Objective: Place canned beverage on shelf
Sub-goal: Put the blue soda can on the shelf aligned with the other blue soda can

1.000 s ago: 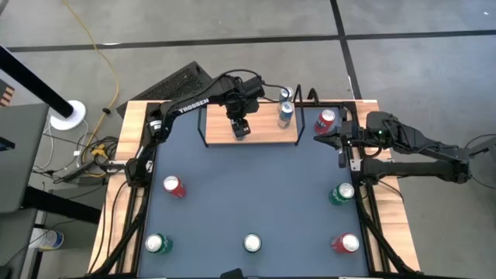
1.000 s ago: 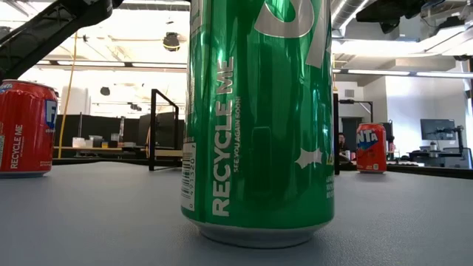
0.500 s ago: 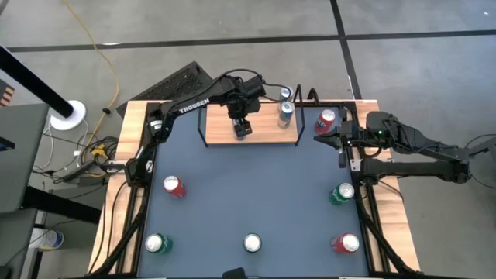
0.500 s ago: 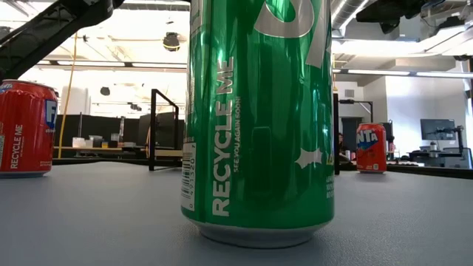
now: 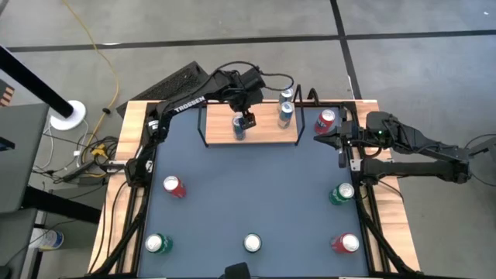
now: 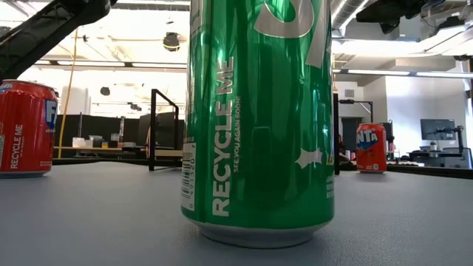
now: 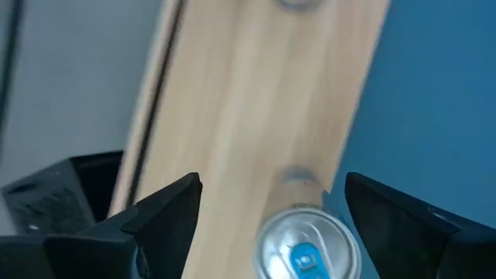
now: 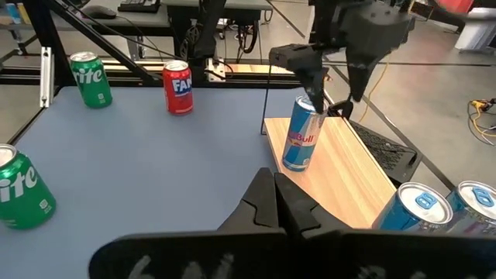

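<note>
A slim blue-and-silver can [image 5: 239, 129] stands upright on its base on the light-wood shelf [image 5: 267, 132], near the shelf's left end. My left gripper [image 5: 246, 120] hangs open just above it, pointing steeply down. In the left wrist view the can's top [image 7: 306, 248] shows between the spread fingers with a gap on each side. In the right wrist view the gripper [image 8: 332, 101] sits over the can [image 8: 301, 136]. Two more slim cans [image 5: 285, 115] stand at the shelf's right end. My right gripper [image 8: 275, 201] waits shut at the table's right side.
A red can [image 5: 325, 120] stands just past the shelf's right end, close to my right gripper. On the table stand a red can [image 5: 173, 186], a green one [image 5: 157, 244], one at the near edge [image 5: 253, 243], a red [image 5: 346, 243] and a green [image 5: 341, 194].
My left gripper has risen off the slim can and drawn back a little toward the table's far edge, tipping somewhat. The can, hidden under the gripper a second ago, now shows standing on the shelf.
</note>
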`<state>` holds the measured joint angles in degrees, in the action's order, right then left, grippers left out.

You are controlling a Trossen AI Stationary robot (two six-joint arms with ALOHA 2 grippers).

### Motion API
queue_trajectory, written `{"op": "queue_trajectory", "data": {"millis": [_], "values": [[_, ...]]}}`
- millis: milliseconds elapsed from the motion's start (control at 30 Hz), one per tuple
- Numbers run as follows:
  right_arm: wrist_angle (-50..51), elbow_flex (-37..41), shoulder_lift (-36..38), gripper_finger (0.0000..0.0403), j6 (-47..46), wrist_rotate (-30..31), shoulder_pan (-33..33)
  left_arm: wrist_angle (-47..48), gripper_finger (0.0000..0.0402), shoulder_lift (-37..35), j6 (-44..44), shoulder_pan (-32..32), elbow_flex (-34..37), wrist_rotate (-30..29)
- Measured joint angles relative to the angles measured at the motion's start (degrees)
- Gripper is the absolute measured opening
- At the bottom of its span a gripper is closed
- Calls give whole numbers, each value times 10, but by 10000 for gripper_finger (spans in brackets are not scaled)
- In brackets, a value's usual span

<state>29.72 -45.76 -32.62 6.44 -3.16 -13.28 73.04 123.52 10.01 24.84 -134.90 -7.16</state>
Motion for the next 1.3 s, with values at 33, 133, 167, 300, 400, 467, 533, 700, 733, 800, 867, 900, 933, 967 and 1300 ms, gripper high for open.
{"op": "queue_trajectory", "data": {"millis": [33, 133, 167, 300, 400, 467, 533, 700, 733, 800, 867, 900, 933, 967, 1300], "values": [[0, 0, 0, 0, 0, 0, 0, -10, 307, -4, -2, 0, 0, -10], [1, 0, -2, 0, 0, 0, 0, -25, 307, -23, -6, 2, 0, -31], [1, 0, -4, 0, 0, 0, 0, -29, 307, -29, -6, 2, 0, -37], [2, 0, -19, 0, 0, 0, 0, -31, 305, -58, -22, 1, 1, -77], [-1, 0, -44, 0, 0, 0, 0, -24, 299, -85, -44, -2, 1, -112], [-5, 0, -63, 0, 0, 0, 0, -18, 294, -106, -56, -6, 1, -127], [-15, 0, -85, 0, 0, 0, 0, -6, 290, -130, -65, -13, 1, -135], [-75, 0, -134, 0, 8, 0, 0, 35, 282, -179, -92, -47, 1, -179], [-90, 0, -145, 0, 12, -2, 0, 44, 281, -187, -98, -56, 1, -194], [-122, 0, -168, 0, 16, -15, 0, 72, 280, -203, -110, -74, 1, -224], [-161, 0, -192, 0, 17, -31, -1, 97, 279, -217, -127, -92, 1, -254], [-176, 0, -204, 0, 18, -41, -4, 109, 279, -223, -134, -100, 1, -269], [-193, 0, -218, 0, 20, -56, -8, 122, 279, -229, -141, -109, 1, -284], [-212, -1, -232, 0, 21, -73, -13, 132, 279, -235, -148, -116, 1, -297], [-223, -146, -414, 0, 21, -152, -80, 163, 279, -358, -248, -217, 123, -416]]}}
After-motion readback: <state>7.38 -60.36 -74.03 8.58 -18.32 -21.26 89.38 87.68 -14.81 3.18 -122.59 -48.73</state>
